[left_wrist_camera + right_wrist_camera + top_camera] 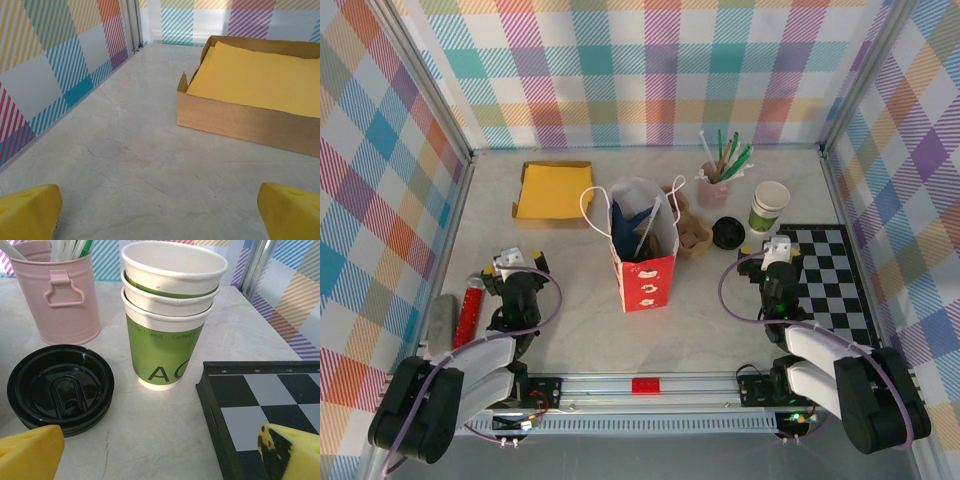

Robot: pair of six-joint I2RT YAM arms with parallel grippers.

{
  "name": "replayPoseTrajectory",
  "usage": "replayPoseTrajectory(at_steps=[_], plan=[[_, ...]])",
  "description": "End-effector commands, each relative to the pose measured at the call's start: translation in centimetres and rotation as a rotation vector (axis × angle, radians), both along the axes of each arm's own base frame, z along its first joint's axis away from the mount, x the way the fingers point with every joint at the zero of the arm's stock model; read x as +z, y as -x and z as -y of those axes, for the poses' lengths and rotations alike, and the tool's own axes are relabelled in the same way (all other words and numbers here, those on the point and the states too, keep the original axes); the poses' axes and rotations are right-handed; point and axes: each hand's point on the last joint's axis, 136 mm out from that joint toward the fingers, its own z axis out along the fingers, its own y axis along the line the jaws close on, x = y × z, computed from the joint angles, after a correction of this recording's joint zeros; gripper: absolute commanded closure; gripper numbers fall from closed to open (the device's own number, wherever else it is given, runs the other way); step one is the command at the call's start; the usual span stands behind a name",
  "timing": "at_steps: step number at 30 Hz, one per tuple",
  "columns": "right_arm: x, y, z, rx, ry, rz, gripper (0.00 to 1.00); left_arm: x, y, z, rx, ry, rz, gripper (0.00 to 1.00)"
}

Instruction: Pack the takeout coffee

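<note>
Marbled tabletop (570, 320) carries a red bag (645, 270) between the left hand (517, 263) and right hand (777, 250), both spread wide.

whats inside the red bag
The red bag is open on top: a dark blue item and a thin pale strip show. Its walls hide the bottom, so anything lower is unseen.

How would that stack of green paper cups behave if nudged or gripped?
The cup stack looks empty and lidless, so it is probably light and easily squashed. It stands tall on a narrow base, so a high push would likely tip it. Lifted by the top cup, the nested ones may separate.
</note>
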Motion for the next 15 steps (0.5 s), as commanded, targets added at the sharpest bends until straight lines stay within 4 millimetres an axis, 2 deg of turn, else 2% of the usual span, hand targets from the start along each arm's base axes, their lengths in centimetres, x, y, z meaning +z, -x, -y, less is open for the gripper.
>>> replayPoseTrajectory(at_steps=[1, 15], plan=[[2.1, -0.7, -0.1, 0.005, -0.007, 0.069, 0.01, 2.2, -1.1, -0.3, 0.017, 0.030, 0.100, 0.00], [2.2, -1.5, 0.1, -0.005, -0.020, 0.101, 0.01, 2.0, -3.0, -0.1, 0.013, 0.039, 0.146, 0.00]])
